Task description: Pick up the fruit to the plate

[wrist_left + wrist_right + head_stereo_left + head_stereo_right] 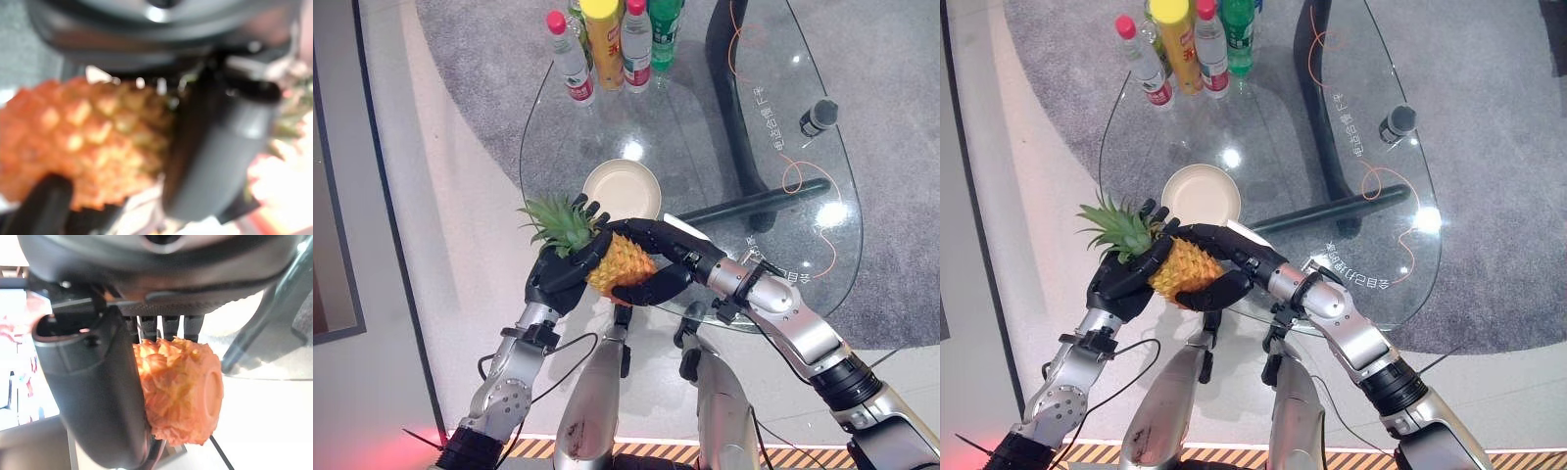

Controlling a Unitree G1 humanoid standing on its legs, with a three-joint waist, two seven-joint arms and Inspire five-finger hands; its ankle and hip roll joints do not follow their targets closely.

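Note:
A pineapple (621, 262) with an orange body and green leaves hangs above the near edge of the glass table (705, 137), held in my right hand. My left hand (558, 279) is open round its leafy end, and its thumb (220, 147) lies against the fruit (83, 142). My right hand (671, 250) wraps the body from the other side, with fingers over the top and the thumb (98, 396) beneath the fruit (181, 391). A round cream plate (622, 189) lies empty on the glass just beyond the pineapple.
Several bottles (607, 39) stand at the table's far end. A small dark cylinder (818, 116) sits at the far right, with an orange cable (793, 176) trailing across the glass. The table's black base (744, 127) shows under the glass. Grey carpet lies around.

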